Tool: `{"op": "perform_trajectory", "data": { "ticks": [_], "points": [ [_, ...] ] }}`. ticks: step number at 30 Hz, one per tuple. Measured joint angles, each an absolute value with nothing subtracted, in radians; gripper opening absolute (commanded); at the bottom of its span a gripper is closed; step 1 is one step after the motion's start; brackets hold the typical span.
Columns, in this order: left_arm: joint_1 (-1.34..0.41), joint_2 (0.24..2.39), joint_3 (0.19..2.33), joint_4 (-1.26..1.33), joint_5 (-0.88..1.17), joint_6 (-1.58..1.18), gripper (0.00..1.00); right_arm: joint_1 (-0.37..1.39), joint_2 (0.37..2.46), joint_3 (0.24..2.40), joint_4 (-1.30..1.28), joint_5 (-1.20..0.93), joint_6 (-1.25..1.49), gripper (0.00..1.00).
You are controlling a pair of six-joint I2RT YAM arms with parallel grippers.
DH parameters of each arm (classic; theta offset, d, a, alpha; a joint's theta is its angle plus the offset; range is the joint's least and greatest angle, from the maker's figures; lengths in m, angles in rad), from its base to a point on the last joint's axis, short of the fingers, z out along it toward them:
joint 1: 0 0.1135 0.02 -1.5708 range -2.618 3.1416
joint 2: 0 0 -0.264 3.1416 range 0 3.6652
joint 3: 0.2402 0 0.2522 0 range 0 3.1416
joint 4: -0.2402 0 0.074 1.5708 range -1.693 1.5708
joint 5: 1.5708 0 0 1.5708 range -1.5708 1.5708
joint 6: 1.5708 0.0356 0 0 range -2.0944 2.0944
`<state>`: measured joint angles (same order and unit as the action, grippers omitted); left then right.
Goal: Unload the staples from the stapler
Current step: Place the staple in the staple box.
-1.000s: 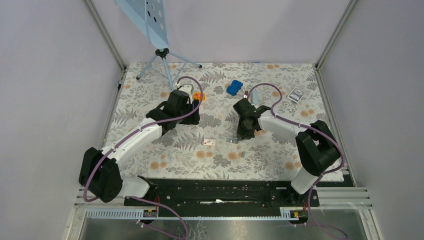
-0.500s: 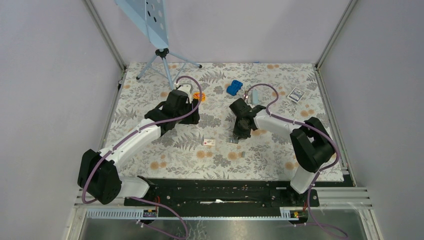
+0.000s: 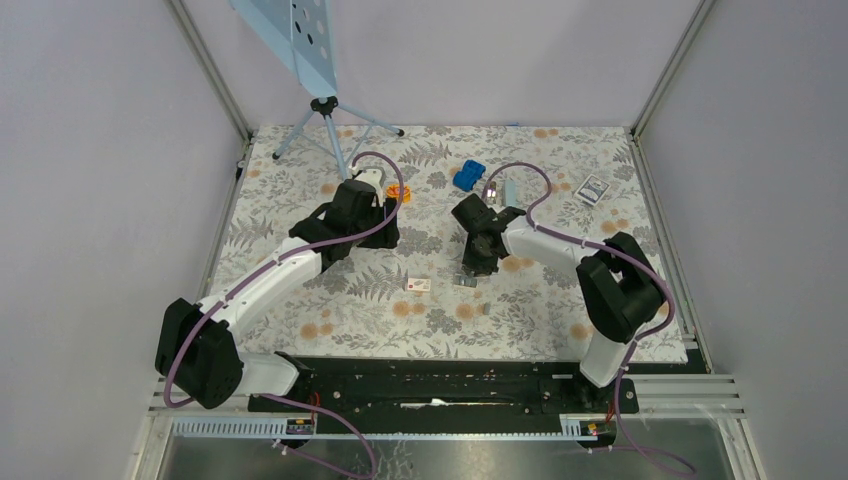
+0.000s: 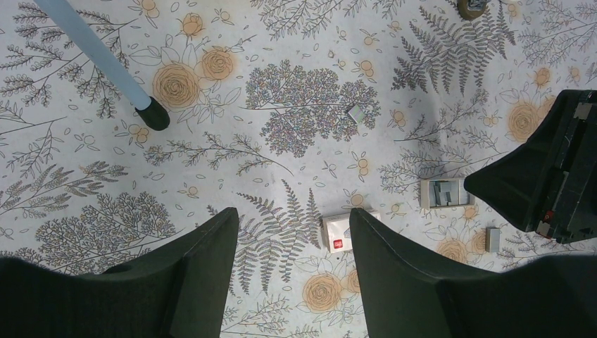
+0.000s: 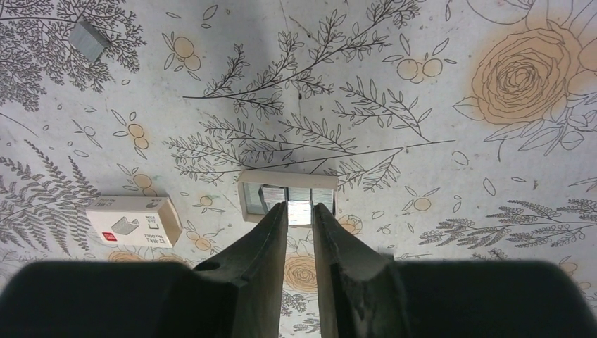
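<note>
My right gripper [image 5: 300, 208] hangs just over a small open white tray [image 5: 248, 201] that holds silvery staple strips. A bright strip of staples [image 5: 300, 213] shows through the narrow gap between its fingertips, but it lies in the tray and the gripper holds nothing. In the top view this gripper [image 3: 476, 262] stands over the tray [image 3: 462, 281] at mid-table. The blue stapler [image 3: 467, 176] lies further back, apart from both arms. My left gripper [image 4: 292, 215] is open and holds nothing above the floral cloth, with a small white box [image 4: 341, 232] partly behind its right finger.
The white box [image 5: 134, 221] lies left of the tray. A loose grey strip [image 5: 89, 39] lies on the cloth. A tripod [image 3: 325, 105] stands at the back left, an orange round thing [image 3: 399, 190] sits by the left wrist, and a card [image 3: 593, 189] lies back right.
The right arm has shifted its gripper a little to the left over the tray. The left arm has stayed put.
</note>
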<state>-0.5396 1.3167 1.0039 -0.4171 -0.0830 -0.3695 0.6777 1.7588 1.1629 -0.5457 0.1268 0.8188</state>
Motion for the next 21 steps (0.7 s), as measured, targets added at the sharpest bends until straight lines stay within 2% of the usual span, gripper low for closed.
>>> {"op": "perform_trajectory", "data": {
  "ticks": [16, 21],
  "points": [
    [-0.540, 1.317, 1.004, -0.417, -0.083, -0.369, 0.63, 0.700, 1.791, 1.177, -0.595, 0.175, 0.809, 0.33],
    [-0.540, 1.317, 1.004, -0.417, -0.083, -0.369, 0.63, 0.701, 1.784, 1.181, -0.602, 0.178, 0.808, 0.39]
  ]
}}
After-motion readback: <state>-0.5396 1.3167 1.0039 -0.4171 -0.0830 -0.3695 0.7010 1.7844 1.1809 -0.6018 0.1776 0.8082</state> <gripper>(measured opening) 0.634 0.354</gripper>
